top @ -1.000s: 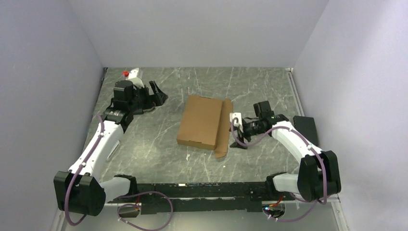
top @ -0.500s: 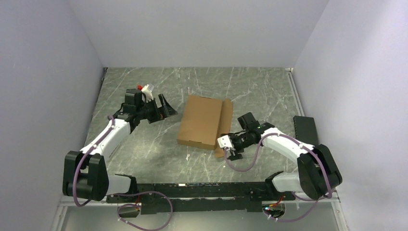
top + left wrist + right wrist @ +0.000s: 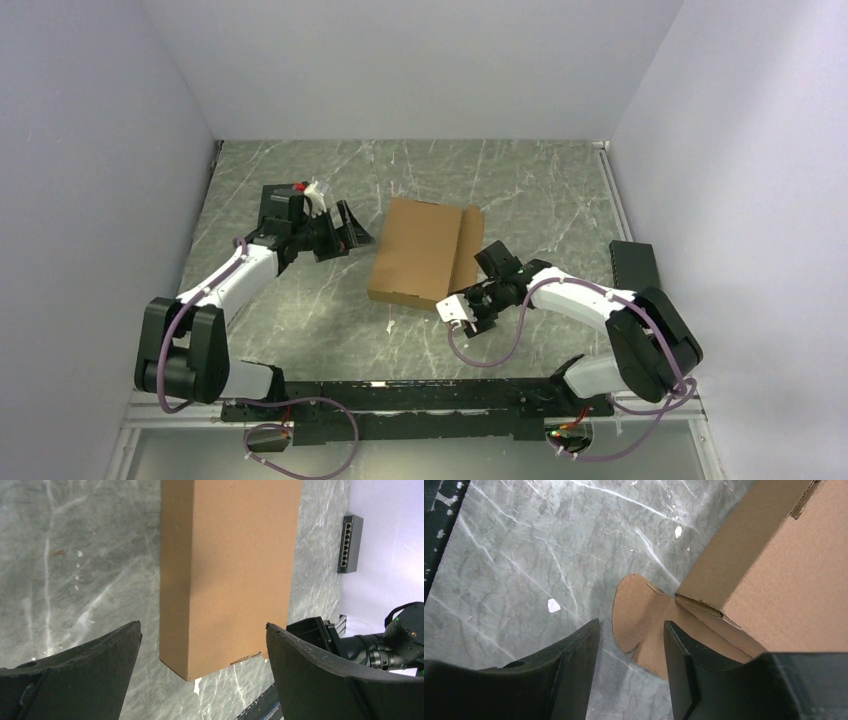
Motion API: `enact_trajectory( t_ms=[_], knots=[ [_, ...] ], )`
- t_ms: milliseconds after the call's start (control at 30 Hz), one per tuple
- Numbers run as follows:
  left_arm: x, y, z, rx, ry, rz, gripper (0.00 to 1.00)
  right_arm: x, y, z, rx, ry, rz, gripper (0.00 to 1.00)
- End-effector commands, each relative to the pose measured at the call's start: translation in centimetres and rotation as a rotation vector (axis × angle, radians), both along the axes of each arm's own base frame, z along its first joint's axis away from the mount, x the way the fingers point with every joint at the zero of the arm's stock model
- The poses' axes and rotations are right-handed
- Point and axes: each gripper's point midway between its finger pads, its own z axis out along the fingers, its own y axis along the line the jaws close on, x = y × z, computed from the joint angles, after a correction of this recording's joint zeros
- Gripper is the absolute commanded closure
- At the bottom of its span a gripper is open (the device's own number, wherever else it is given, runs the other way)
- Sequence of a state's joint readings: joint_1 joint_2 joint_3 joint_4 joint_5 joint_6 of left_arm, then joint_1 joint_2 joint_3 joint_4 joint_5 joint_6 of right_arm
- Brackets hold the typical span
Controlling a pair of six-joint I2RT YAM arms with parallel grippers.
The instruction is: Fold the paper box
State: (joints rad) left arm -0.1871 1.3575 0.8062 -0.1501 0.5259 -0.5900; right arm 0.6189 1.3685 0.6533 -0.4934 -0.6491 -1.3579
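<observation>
The plain brown paper box (image 3: 420,250) lies mid-bench (image 3: 300,310), the left hand (image 3: 352,228) wide open and empty near its left side, the right hand (image 3: 631,625) partly open astride the rounded flap (image 3: 639,610) at its near right corner, gripping nothing.

The left arm (image 3: 225,285) extends forward and inward; the left claw (image 3: 345,228) stands fully spread. The right arm (image 3: 580,292) is bent at the elbow with its forearm angled inward. The right claw (image 3: 631,625) sits low, pointing downward, fingers partly apart, gripping nothing.
</observation>
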Motion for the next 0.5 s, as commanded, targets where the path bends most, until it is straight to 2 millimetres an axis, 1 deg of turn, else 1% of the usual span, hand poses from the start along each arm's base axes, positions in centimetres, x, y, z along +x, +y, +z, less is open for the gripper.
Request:
enact_trajectory(
  t_ms=[0,133,467],
  knots=[
    [-0.2,-1.3,0.2,0.009,-0.031,-0.052,0.0,0.7,0.5,0.2,-0.002,-0.031,0.001,0.48],
    [-0.5,-2.0,-0.5,0.024,-0.015,-0.074,0.0,0.7,0.7,0.0,-0.014,-0.027,-0.006,0.52],
    [-0.8,-2.7,-1.7,0.053,0.002,-0.099,0.01,0.9,1.0,0.2,-0.016,-0.012,-0.04,0.57]
  ],
)
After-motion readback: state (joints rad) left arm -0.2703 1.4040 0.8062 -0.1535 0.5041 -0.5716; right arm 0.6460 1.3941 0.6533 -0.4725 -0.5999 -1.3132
